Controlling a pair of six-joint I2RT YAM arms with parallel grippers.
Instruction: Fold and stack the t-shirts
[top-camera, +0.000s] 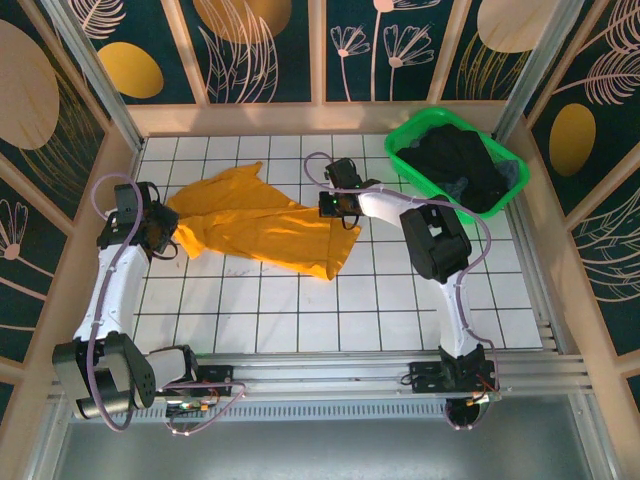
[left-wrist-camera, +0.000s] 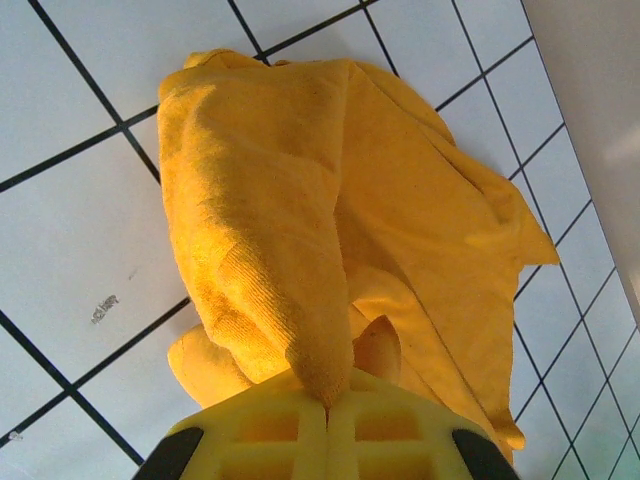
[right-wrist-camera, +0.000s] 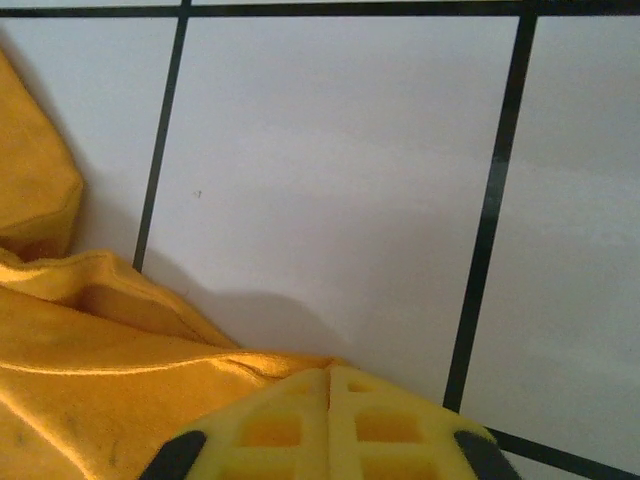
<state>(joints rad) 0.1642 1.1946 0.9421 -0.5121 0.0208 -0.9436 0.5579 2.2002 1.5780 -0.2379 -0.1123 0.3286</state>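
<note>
Mustard orange-yellow short-sleeved cloth t-shirt (top-camera: 255, 225) lies rumpled on the white grid-tiled worktop (top-camera: 300, 310), left of the green plastic basket (top-camera: 405, 166). Dark t-shirts (top-camera: 460, 165) are heaped inside that basket.

Left gripper (top-camera: 168, 238) sits at the shirt edge farthest from the basket, right gripper (top-camera: 338, 207) at the edge nearest it.

The top view gives you the layout: the shirt is not flat, and the corner nearest the basket droops in a fold. Jaw state reads better from the wrist views. The left gripper (left-wrist-camera: 328, 400) has its jaws fully closed on a thick bunched fold. The right gripper (right-wrist-camera: 330, 372) also has its jaws closed, with the hem running into the seam. That looks like a thin bite.

Handling: it's light and limp, so it'll sag and drag on the tiles. Expect the thin bite to slip first. You'd do better gripping hem corners or shoulders than bunched cloth.
</note>
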